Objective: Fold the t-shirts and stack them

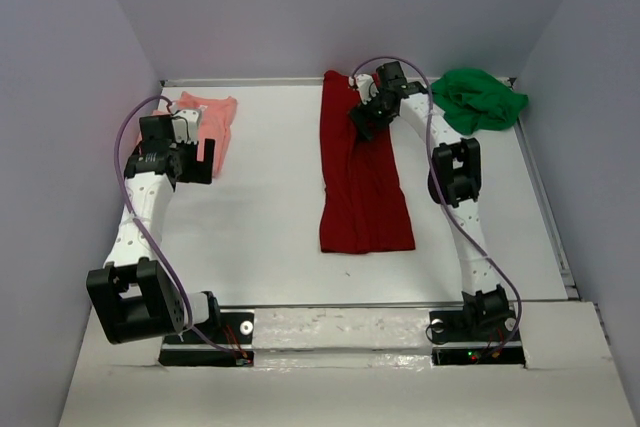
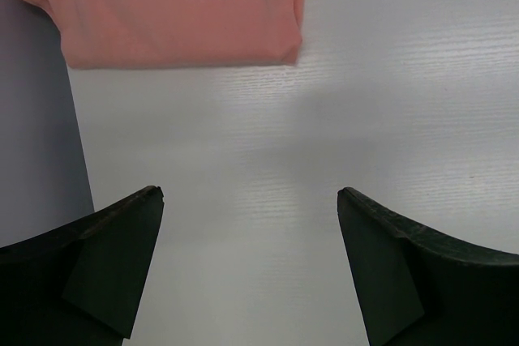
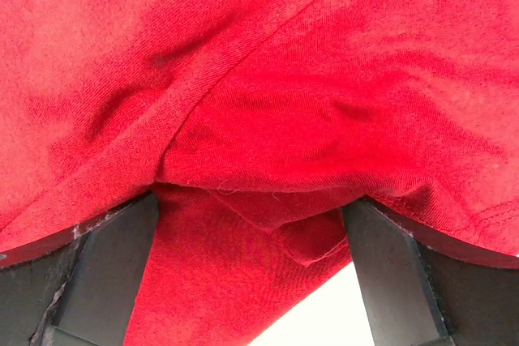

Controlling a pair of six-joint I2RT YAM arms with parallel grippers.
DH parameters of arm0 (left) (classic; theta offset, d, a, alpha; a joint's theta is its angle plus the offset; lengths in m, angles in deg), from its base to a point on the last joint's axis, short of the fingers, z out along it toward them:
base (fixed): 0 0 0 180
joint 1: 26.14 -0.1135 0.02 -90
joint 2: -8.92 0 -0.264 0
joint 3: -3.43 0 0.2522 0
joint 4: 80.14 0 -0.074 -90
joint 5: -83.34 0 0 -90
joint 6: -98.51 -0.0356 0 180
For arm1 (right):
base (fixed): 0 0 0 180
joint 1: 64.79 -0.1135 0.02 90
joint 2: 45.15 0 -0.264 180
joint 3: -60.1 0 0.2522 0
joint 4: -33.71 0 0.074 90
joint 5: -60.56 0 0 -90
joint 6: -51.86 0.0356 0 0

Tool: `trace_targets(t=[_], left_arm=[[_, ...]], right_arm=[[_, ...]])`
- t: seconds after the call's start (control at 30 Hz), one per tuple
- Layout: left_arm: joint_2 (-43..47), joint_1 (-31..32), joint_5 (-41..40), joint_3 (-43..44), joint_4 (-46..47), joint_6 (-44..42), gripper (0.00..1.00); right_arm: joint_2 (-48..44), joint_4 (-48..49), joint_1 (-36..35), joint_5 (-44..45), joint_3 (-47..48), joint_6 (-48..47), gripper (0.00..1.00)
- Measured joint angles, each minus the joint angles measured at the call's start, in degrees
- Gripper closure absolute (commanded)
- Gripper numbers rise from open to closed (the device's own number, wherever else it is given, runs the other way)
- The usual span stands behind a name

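- Our right gripper (image 3: 251, 208), wide open, straddles the far end of the red shirt (image 1: 362, 187), likely to fold it; nothing gripped
- Our left gripper (image 2: 250, 200), wide open, empty, beside the pink shirt (image 2: 178, 10)

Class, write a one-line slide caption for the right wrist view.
Right hand, open, close over a fold of the dark red shirt; white table shows below.
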Motion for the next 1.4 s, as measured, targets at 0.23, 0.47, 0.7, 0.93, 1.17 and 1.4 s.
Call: trace_targets(t=[0.23, 0.47, 0.7, 0.93, 1.17, 1.4], left_arm=[[-0.1, -0.2, 0.5, 0.0, -0.1, 0.0, 0.01], [1.6, -0.3, 4.0, 0.0, -1.2, 0.0, 0.01], [5.3, -0.2, 12.5, 0.2, -2.5, -1.0, 0.01], [6.2, 5.3, 18.7, -0.3, -4.4, -3.6, 0.01], [6.1, 16.7, 21.0, -1.0, -6.2, -6.3, 0.04], [0.7, 26.6, 19.7, -1.0, -7.5, -7.8, 0.23]], right_arm=[[-0.4, 0.2, 0.0, 0.9, -0.5, 0.6, 0.0], [-13.4, -1.4, 0.0, 2.0, -17.3, 1.3, 0.0], [-33.6, -2.9, 0.0, 2.1, -28.5, 3.3, 0.0], [-51.4, -2.9, 0.0, -4.0, -45.8, 4.4, 0.01], [-53.9, -6.3, 0.0, -7.1, -65.3, 4.2, 0.05], [-63.0, -9.0, 0.0, -7.3, -73.5, 4.7, 0.06]])
